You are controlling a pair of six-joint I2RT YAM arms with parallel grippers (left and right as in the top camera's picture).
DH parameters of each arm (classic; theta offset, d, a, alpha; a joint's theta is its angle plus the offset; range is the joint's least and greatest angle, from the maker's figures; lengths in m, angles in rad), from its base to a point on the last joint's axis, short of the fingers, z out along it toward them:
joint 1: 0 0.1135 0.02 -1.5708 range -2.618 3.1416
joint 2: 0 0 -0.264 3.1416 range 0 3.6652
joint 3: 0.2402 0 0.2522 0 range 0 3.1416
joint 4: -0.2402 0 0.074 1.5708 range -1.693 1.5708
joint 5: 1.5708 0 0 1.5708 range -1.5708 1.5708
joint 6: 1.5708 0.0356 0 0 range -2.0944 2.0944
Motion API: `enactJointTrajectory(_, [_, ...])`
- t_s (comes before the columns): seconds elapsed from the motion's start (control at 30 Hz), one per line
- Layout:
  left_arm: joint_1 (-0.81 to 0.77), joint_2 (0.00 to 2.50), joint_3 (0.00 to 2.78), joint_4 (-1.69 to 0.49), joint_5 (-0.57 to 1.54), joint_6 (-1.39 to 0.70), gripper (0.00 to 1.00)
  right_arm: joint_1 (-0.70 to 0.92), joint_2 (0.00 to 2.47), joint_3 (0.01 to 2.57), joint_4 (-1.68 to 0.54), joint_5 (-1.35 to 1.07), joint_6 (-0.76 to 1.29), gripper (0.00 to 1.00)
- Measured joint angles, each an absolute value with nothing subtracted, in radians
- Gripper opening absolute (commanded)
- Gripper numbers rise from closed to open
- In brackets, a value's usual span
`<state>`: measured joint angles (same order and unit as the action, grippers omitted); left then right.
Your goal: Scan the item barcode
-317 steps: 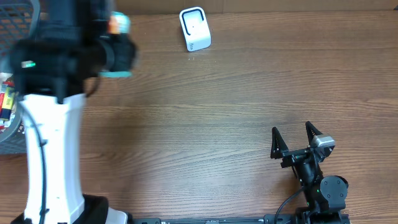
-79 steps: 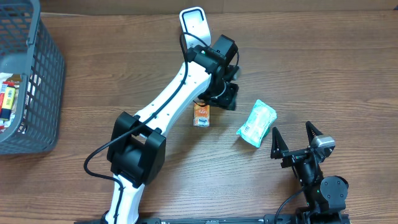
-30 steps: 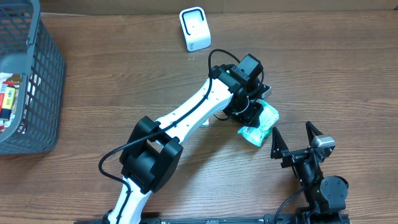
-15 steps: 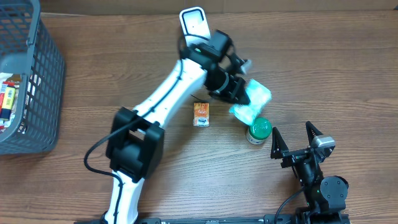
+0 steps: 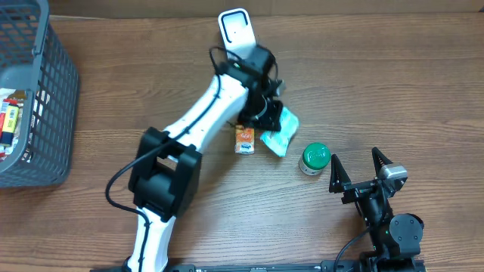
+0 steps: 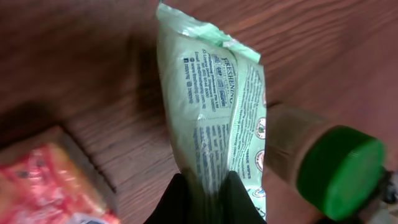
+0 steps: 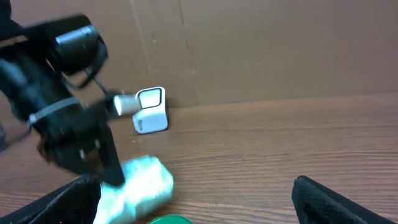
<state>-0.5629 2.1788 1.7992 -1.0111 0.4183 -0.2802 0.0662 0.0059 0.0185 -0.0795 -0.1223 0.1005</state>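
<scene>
The item is a pale green printed packet (image 5: 278, 136), hanging over the table between the scanner and the jar. My left gripper (image 5: 270, 121) is shut on its edge; in the left wrist view the packet (image 6: 214, 118) runs up from between the two dark fingers (image 6: 177, 202), printed side showing. The white barcode scanner (image 5: 237, 32) stands at the table's far edge, behind the left arm, and also shows in the right wrist view (image 7: 151, 111). My right gripper (image 5: 361, 168) rests open near the front right, nothing between its fingers.
A small orange packet (image 5: 244, 140) lies just left of the held packet. A green-lidded jar (image 5: 314, 158) stands to its right, close to the right gripper. A grey wire basket (image 5: 30, 106) with several items sits at the left edge.
The left gripper took the green packet from over the jar, uncovering the jar, and has swung it left and lower, beside the orange packet. The right arm has not moved.
</scene>
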Motion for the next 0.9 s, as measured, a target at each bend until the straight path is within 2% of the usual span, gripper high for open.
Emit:
enactJointTrajectory(0.1, [-0.603,2.179,1.748,-0.967,0.364,-0.347,0.04,0.066,0.006,0.019,-0.079,-0.122,0.1,1.0])
enactJointTrajectory(0.17, [-0.628,2.18,1.729,-0.946,0.339,-0.385,0.15,0.066,0.006,0.019,-0.079,-0.122,0.1,1.0])
enactJointTrajectory(0.23, [-0.64,2.18,1.723,-0.941,0.325,-0.405,0.31,0.066,0.006,0.019,-0.079,-0.123,0.1,1.0])
enactJointTrajectory(0.3, [-0.642,2.18,1.723,-0.939,0.317,-0.427,0.38,0.066,0.006,0.019,-0.08,-0.122,0.1,1.0])
enactJointTrajectory(0.7, [-0.514,2.175,1.83,-1.068,0.355,-0.408,0.45,0.066,0.006,0.019,-0.079,-0.123,0.1,1.0])
enactJointTrajectory(0.9, [-0.431,2.107,1.86,-1.169,0.281,-0.366,0.45,0.066,0.006,0.019,-0.079,-0.123,0.101,1.0])
